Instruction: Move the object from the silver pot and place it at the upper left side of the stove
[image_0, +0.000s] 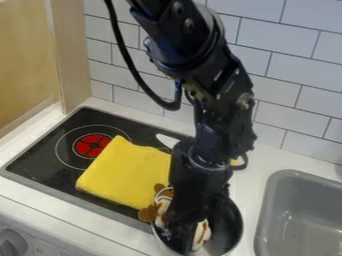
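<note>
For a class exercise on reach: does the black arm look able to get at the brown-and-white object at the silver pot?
Probably yes: the gripper is down inside the pot, right by the brown-and-white object, and no lid blocks it.

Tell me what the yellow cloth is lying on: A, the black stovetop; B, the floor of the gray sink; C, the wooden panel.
A: the yellow cloth lies on the black stovetop, right beside the red burner marking.

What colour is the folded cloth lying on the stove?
The cloth is plain yellow, as the camera view shows.
</note>
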